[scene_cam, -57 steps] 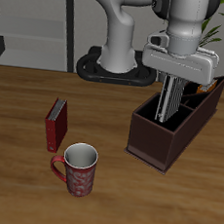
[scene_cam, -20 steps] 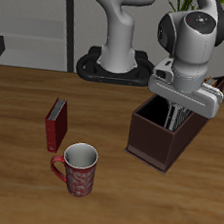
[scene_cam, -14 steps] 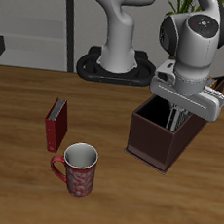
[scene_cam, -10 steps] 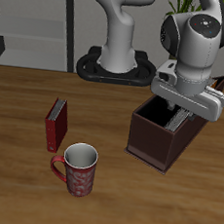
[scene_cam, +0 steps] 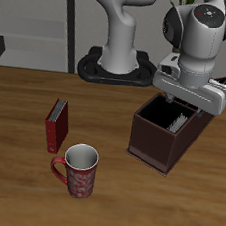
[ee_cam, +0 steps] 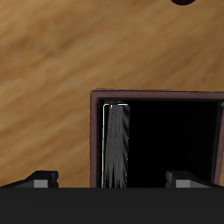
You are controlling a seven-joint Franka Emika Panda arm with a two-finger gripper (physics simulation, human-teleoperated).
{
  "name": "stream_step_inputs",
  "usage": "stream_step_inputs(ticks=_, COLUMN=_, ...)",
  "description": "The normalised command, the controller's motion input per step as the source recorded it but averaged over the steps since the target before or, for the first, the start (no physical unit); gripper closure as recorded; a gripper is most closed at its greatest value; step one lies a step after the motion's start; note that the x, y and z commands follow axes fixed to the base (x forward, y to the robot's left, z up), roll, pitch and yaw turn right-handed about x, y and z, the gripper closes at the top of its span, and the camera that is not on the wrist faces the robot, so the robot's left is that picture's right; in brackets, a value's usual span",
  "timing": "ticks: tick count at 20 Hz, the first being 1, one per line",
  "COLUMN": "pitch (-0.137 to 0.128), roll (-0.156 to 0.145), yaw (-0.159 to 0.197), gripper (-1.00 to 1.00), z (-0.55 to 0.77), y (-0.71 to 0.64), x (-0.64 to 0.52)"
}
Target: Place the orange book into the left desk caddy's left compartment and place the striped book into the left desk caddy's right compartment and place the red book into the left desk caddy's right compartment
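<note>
The striped book (ee_cam: 115,144) stands in the right compartment of the left desk caddy (scene_cam: 153,144), leaning against one wall; in the exterior view the striped book (scene_cam: 174,115) shows just below the rim. My gripper (scene_cam: 188,101) hovers above that compartment, open and holding nothing. In the wrist view the gripper (ee_cam: 111,179) looks straight down into the caddy (ee_cam: 157,93), its fingertips (ee_cam: 39,178) spread wide. The red book (scene_cam: 55,125) stands upright on the table, well away from the caddy. The orange book is hidden behind my gripper.
A red patterned mug (scene_cam: 77,171) stands near the table's front edge, just in front of the red book. The robot's base (scene_cam: 115,66) sits behind the caddy. Bare wood lies between the red book and the caddy.
My gripper has let go of the striped book and risen out of the right compartment. The book stays inside. The red book and the mug have not moved.
</note>
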Motion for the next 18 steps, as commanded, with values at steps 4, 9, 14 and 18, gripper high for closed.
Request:
stream_step_inputs(ticks=4, pitch=-0.023, roll=-0.006, yaw=0.027, gripper=-1.00, z=0.17, y=-0.14, x=-0.03)
stream_step_inputs(ticks=9, pitch=0.003, roll=-0.001, yaw=0.038, gripper=-1.00, z=0.16, y=-0.45, x=0.06)
stream_step_inputs(ticks=14, pitch=-0.022, roll=-0.043, yaw=0.045, gripper=-1.00, z=0.16, y=-0.59, x=0.02)
stream_step_inputs(ticks=18, pitch=-0.020, roll=-0.052, yaw=0.049, gripper=-1.00, z=0.16, y=-0.72, x=0.02)
